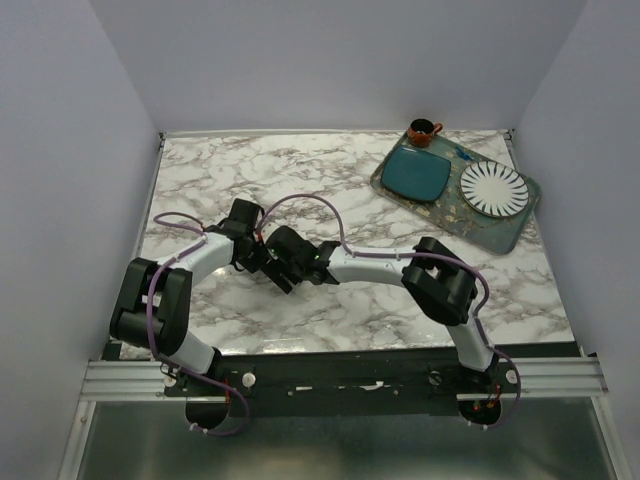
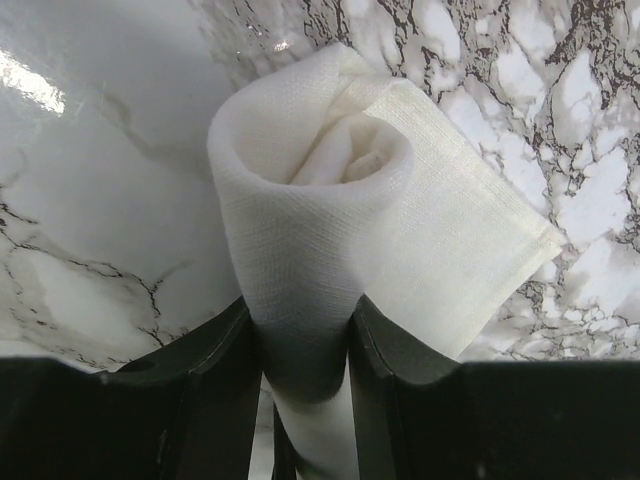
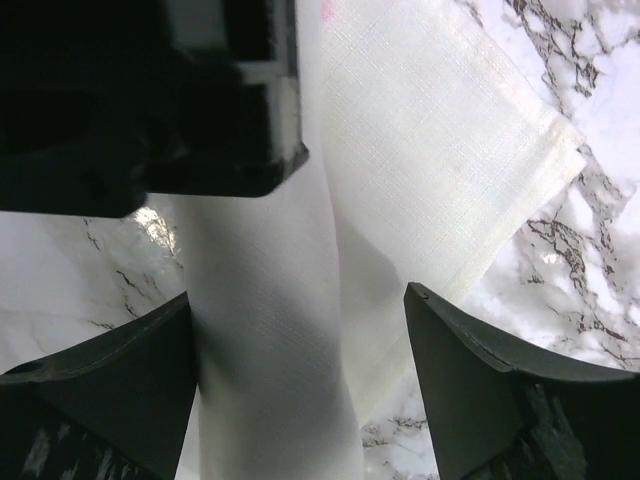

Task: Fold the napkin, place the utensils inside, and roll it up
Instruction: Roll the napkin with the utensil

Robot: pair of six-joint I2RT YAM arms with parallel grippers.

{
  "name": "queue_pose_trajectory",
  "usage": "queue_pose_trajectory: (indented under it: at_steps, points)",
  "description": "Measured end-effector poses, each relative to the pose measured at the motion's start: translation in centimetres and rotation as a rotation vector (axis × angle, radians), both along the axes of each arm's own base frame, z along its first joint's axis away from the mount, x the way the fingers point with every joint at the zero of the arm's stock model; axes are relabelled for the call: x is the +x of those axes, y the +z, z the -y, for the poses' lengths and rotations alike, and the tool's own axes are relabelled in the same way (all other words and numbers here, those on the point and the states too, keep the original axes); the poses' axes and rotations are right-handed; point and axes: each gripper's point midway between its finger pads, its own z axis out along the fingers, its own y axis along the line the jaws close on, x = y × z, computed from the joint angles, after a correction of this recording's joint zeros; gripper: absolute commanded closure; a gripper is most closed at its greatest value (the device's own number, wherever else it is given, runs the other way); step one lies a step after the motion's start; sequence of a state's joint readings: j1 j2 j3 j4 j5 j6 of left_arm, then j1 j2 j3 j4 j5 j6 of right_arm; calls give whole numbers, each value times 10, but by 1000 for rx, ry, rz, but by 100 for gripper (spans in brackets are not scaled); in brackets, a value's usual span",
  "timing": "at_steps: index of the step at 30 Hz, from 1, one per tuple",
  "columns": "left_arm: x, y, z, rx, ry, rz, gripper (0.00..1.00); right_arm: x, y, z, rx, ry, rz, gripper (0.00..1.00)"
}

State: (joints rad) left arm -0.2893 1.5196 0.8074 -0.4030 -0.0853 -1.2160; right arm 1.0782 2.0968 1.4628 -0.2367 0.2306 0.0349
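The cream napkin (image 2: 310, 190) is rolled into a tube on the marble table, with a loose flat flap (image 2: 470, 250) trailing to the right. My left gripper (image 2: 303, 340) is shut on the far end of the roll. My right gripper (image 3: 300, 350) is open and straddles the roll (image 3: 270, 330). Its left finger touches the cloth and its right finger (image 3: 480, 380) stands clear. In the top view both grippers meet at mid-table, left (image 1: 262, 258) and right (image 1: 285, 275), and they hide the napkin. The spoon is not visible.
A tray (image 1: 520, 225) at the back right holds a teal square plate (image 1: 417, 173) and a white ribbed round plate (image 1: 493, 188). A small brown cup (image 1: 421, 131) stands at its far corner. The left gripper's body (image 3: 180, 90) fills the upper left of the right wrist view.
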Motion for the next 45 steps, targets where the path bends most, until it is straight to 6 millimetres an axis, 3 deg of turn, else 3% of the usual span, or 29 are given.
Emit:
queue_pose_trajectory:
  at_steps: [2, 7, 12, 15, 22, 26, 30, 35, 41, 45]
  points:
    - [0, -1, 0, -5, 1, -3, 53, 1, 1, -2, 1, 0, 16, 31]
    - [1, -1, 0, -6, -9, 2, 35, 0, 0, -4, 12, 3, 7, 52]
    - [6, 6, 0, 11, -60, 41, 15, -1, -4, -5, 79, 2, -103, 56]
    - [7, 13, -1, 25, -97, 72, 12, 4, -4, -3, 160, -1, -225, 57]
    - [9, 45, -6, 39, -158, 201, 13, 8, 1, 2, 402, -7, -630, 55]
    - [11, 51, 0, 9, -174, 246, 17, 13, 1, 4, 520, -13, -857, 53]
    - [17, 45, 10, -31, -197, 250, 17, 10, 1, 6, 595, -21, -1027, 53]
    - [21, 22, 13, -35, -200, 203, 18, 2, 4, 8, 618, -35, -1118, 52]
    - [31, 13, 16, -36, -195, 191, 32, 1, 5, 8, 619, -42, -1136, 44]
    - [35, 8, 16, -32, -189, 186, 55, -1, 7, 8, 624, -26, -1142, 37]
